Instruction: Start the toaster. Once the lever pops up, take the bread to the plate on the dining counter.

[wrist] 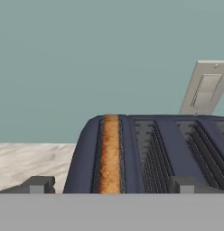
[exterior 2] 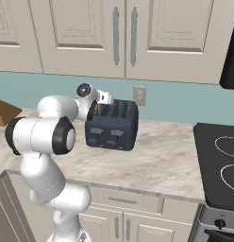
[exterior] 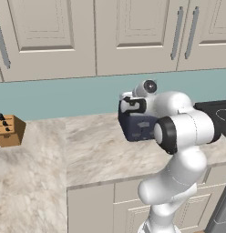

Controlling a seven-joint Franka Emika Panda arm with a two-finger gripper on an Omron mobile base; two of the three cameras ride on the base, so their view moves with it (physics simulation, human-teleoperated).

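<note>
Toaster [exterior 2: 112,125] sits far back on the counter [exterior 2: 156,160] by the wall, bread [wrist: 109,155] in its leftmost slot, so the unclenched, empty gripper [wrist: 109,186] should drop squarely onto the front lever.

Above my table [exterior 2: 166,160], a marbled beige stone slab, runs a teal wall [exterior: 64,95], and over that a row of cream panelled upper cabinets [exterior: 128,32] with long grey bar handles [exterior 2: 115,35]. A pale wall outlet [exterior 2: 139,95] sits on the teal behind the table's back edge. Cream lower cabinets [exterior 2: 123,203] front the table. At its right end stands a black glass cooktop [exterior 2: 218,165]. Near the far left corner rests a tan wooden knife block [exterior: 9,129].
</note>
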